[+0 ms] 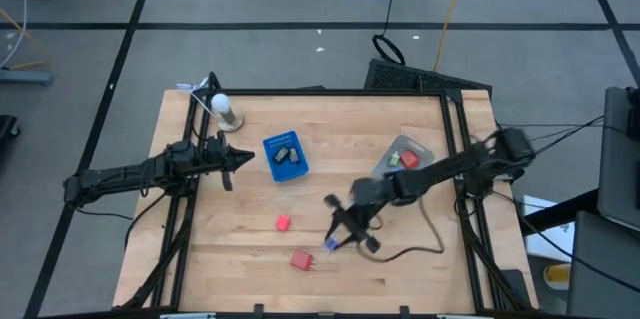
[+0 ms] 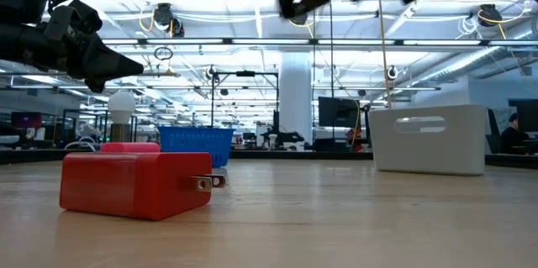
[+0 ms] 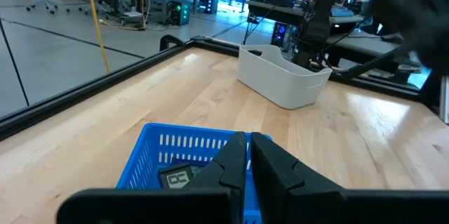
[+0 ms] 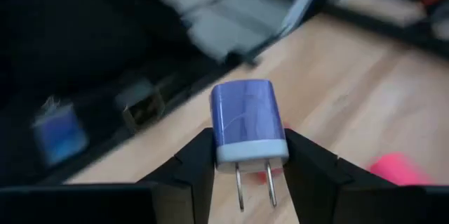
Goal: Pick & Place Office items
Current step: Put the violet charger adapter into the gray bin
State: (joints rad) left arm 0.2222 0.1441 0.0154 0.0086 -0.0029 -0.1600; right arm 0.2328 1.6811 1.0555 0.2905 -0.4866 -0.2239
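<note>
My right gripper (image 4: 249, 155) is shut on a blue-purple plug adapter (image 4: 247, 120), which hangs over the table's near middle (image 1: 330, 244). Two red adapter blocks lie flat on the wood: one (image 1: 283, 222) and one nearer (image 1: 301, 259), which looms large in the low view (image 2: 134, 184) with its prongs level. My left gripper (image 3: 249, 147) is shut and empty, hovering beside the blue basket (image 1: 285, 156). Black pieces (image 3: 179, 176) lie in that basket. A red piece (image 1: 408, 159) sits in the grey bin (image 1: 400, 154). My right gripper pinches the plug adapter by its two side faces near the pronged end (image 4: 223, 155), one finger (image 4: 196, 164) on each side. The body sticks out past the fingertips and the prongs (image 4: 254, 185) point back toward the wrist. It is lifted clear of the table.
A white bulb on a stand (image 1: 222, 107) is at the far left corner. A black metal frame (image 1: 455, 129) runs along the table's edges. A cable (image 1: 420, 244) trails on the wood under my right arm. Bare wood lies near the near edge.
</note>
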